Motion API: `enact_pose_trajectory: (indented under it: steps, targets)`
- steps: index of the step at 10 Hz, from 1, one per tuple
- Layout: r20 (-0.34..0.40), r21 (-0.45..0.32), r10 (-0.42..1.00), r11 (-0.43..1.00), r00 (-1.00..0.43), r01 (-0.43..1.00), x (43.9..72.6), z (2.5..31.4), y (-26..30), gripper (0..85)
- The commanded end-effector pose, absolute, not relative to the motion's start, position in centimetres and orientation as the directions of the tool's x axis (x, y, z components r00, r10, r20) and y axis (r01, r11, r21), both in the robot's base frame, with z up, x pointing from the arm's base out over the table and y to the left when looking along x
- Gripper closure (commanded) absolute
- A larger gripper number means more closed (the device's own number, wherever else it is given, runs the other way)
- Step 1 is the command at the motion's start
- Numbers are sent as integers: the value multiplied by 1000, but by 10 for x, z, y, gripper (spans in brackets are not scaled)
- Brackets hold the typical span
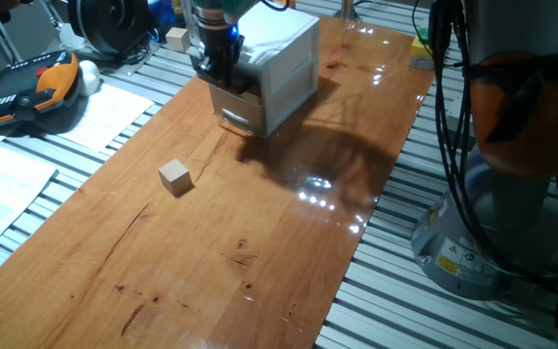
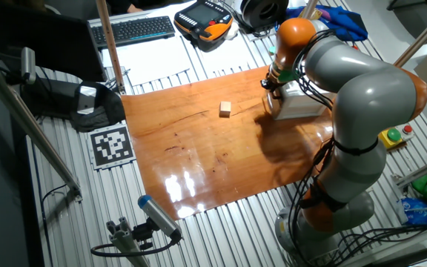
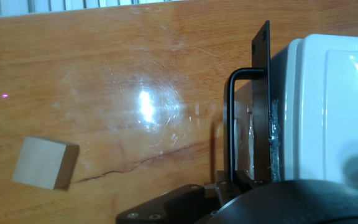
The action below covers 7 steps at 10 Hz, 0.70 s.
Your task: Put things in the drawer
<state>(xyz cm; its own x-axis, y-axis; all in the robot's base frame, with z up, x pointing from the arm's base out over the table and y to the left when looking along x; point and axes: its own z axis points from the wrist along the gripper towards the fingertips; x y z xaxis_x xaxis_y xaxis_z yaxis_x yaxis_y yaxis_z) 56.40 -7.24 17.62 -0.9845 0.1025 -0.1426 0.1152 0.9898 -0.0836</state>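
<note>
A pale beige wooden cube (image 1: pixel 174 176) lies on the wooden table, well in front of the white cabinet (image 1: pixel 284 58); it also shows in the other fixed view (image 2: pixel 225 109) and at the lower left of the hand view (image 3: pixel 45 163). My gripper (image 1: pixel 219 73) is at the cabinet's front, by the upper drawer. In the hand view the drawer's dark front plate (image 3: pixel 263 106) sits close against the white body, and its handle bar (image 3: pixel 231 124) runs down into my gripper (image 3: pixel 219 186). The fingers are mostly hidden, but they are closed on the handle. The drawer's inside is not visible.
A second small beige cube (image 1: pixel 176 39) sits off the table on the slatted surface behind the cabinet. A black-and-orange pendant (image 1: pixel 22 92) and papers (image 1: pixel 114 111) lie to the left. The robot base (image 1: pixel 511 174) stands to the right.
</note>
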Motion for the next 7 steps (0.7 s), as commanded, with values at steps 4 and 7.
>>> enact_pose_trajectory:
  steps: [4, 7]
  targets:
    - [-141, -84, 101, 990, -985, 113, 564, 175, -69, 850]
    - [-138, -87, 101, 990, -985, 113, 564, 182, -65, 850]
